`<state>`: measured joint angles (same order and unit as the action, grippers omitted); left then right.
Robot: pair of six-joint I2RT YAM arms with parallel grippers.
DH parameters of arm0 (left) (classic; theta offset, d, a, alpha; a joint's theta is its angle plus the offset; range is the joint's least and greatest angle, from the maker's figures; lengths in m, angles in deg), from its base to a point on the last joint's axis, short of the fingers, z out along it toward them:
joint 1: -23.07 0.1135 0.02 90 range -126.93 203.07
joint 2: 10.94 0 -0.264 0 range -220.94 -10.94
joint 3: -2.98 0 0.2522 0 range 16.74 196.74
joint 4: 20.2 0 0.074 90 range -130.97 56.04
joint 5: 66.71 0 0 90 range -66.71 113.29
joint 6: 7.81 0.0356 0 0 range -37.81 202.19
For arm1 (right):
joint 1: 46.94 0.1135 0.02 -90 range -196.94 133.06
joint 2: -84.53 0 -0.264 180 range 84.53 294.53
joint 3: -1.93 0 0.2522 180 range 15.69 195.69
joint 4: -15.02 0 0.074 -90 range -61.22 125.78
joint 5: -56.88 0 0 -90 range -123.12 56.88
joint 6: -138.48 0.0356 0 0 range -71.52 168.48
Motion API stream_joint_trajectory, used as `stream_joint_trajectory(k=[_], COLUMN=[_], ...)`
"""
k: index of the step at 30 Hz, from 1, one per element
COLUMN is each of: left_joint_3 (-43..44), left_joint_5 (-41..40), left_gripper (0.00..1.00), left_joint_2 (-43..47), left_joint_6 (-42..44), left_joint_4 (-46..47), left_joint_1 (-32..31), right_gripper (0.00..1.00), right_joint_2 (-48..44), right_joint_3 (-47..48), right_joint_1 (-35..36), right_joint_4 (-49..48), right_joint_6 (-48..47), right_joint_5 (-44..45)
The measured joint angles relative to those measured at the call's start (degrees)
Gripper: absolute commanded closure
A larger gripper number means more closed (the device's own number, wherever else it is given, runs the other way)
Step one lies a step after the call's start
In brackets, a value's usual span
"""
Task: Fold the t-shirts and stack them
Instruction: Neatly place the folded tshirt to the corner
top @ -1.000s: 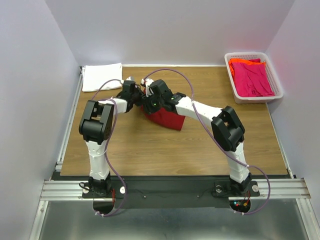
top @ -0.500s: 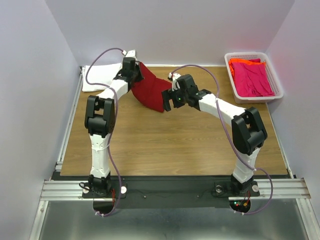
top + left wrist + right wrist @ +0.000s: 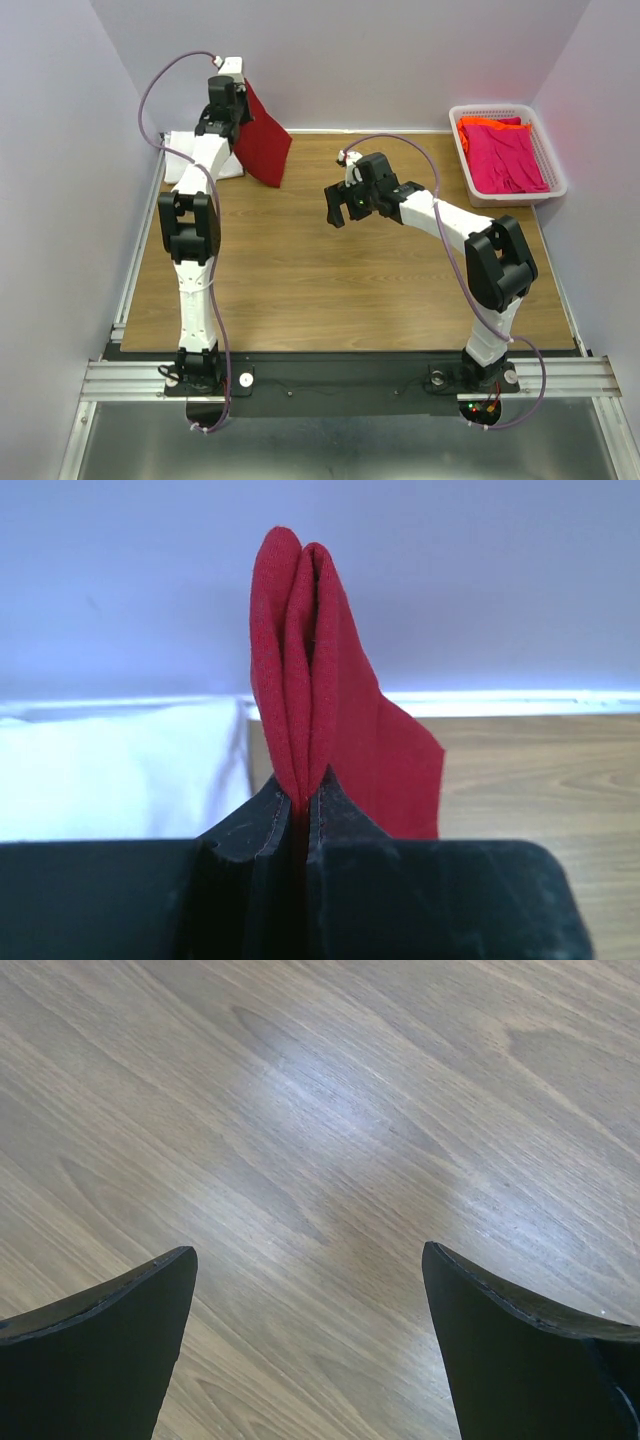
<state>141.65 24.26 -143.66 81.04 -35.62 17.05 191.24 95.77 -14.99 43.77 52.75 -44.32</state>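
Dark red t-shirt (image 3: 262, 140): folded into a narrow bundle and hanging at the far-left of the table (image 3: 330, 290). I can't tell whether its low corner touches the wood.
Left gripper (image 3: 303, 795): clamped tight on the top fold of the dark red t-shirt; the cloth bulges out just past the fingertips.
Right gripper (image 3: 310, 1260): jaws wide apart, nothing between them, only bare wood below.
Key relation: the white t-shirt (image 3: 180, 160) lies flat in the far-left corner, just beside and to the left of the hanging red one. I judge that corner to be the stack spot.
Long axis: the red bundle runs from the pinch down, slanting slightly right.
Nearer arm: the left, by far; the right gripper hovers well apart near the table's middle.
Next move, my guess: swing left and lower the red shirt onto the white.
Count, shirts: four I can make out, one dark red, one white, one pink t-shirt (image 3: 505, 155) and one orange t-shirt (image 3: 480, 125). The pink heap may hide more.
Count, other: one basket (image 3: 455, 112) at far right, holding the pink and orange.
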Motion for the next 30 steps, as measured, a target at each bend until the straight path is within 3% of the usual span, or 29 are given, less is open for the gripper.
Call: stream_joint_trajectory(k=[30], left_joint_3=[3.06], left_joint_5=[-1.53], left_gripper=[1.0], left_joint_2=[-0.37], left_joint_6=[7.8], left_joint_4=[-0.44], left_joint_1=[1.6], right_gripper=[0.0], right_joint_2=[0.02], right_joint_3=[0.0], right_joint_1=[0.0], right_joint_4=[0.0], right_joint_6=[0.13], right_joint_5=[-2.21])
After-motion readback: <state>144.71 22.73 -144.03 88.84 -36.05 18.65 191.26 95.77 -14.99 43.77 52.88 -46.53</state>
